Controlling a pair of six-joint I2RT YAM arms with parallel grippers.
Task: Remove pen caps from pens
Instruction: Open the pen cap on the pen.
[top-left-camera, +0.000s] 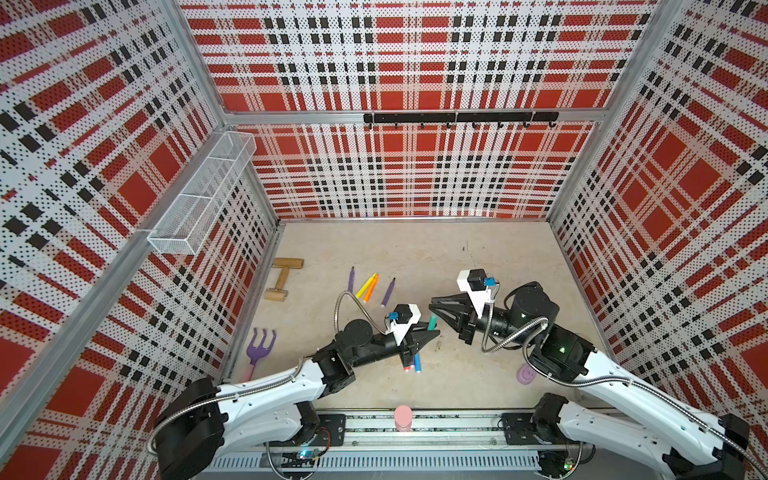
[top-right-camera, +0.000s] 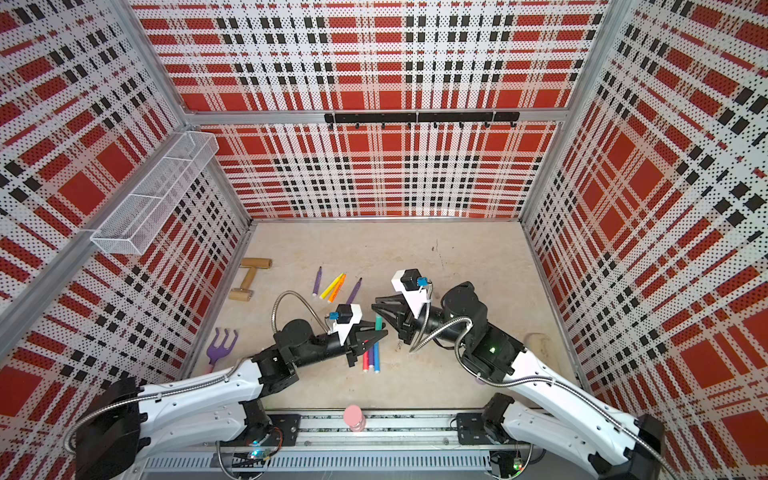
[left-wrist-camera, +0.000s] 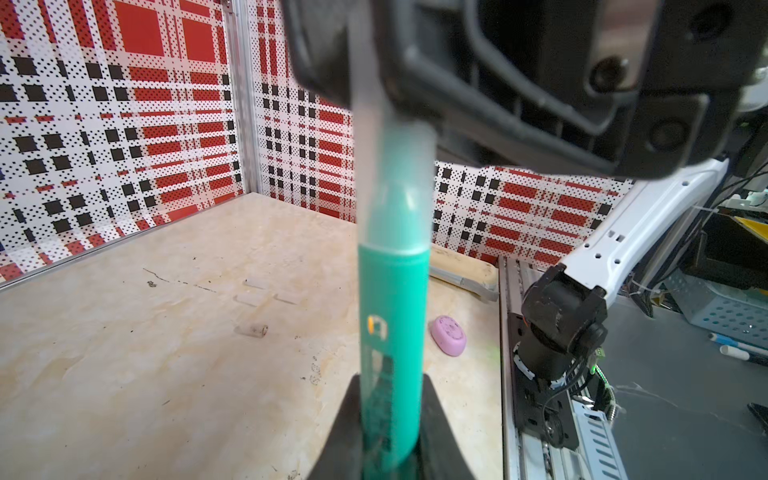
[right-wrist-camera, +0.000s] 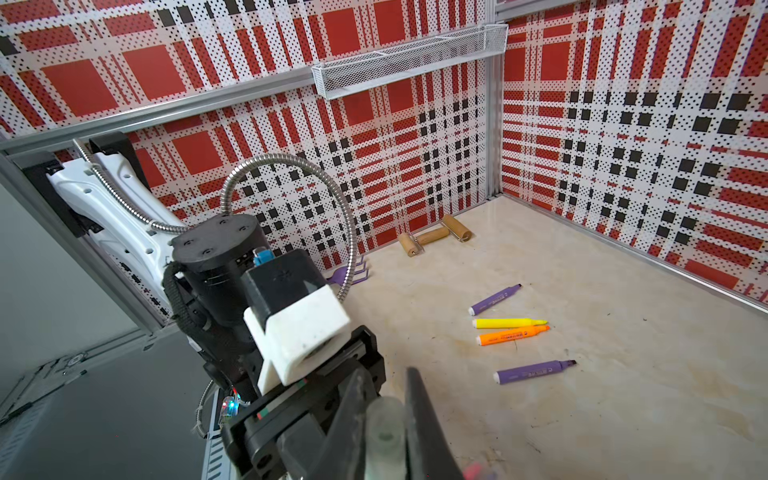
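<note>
Uncapping the teal pen (left-wrist-camera: 390, 299), which is held upright off the table between the arms. Left gripper (left-wrist-camera: 390, 440) pinches the barrel and right gripper (right-wrist-camera: 386, 415) is clamped on the cap (left-wrist-camera: 392, 187). Next, probably: pull apart straight along the pen axis, both grips firm.

This is a robotics lab test cell, not a lived-in room. Perforated panels (top-left-camera: 415, 62) printed in red, black and white plaid close in the left, far and right sides, held by an aluminium extrusion frame (top-left-camera: 291, 118). The left arm (top-left-camera: 266, 395) and right arm (top-left-camera: 631, 399) are mounted on a slotted metal rail (top-left-camera: 436, 430) along the near edge of a marble-look tabletop (top-left-camera: 415, 249), with a vented cable duct (top-left-camera: 374, 461) below it. Outside the cell, the left wrist view shows loose cables (left-wrist-camera: 706, 208) and a perforated metal tray (left-wrist-camera: 723, 311).
</note>
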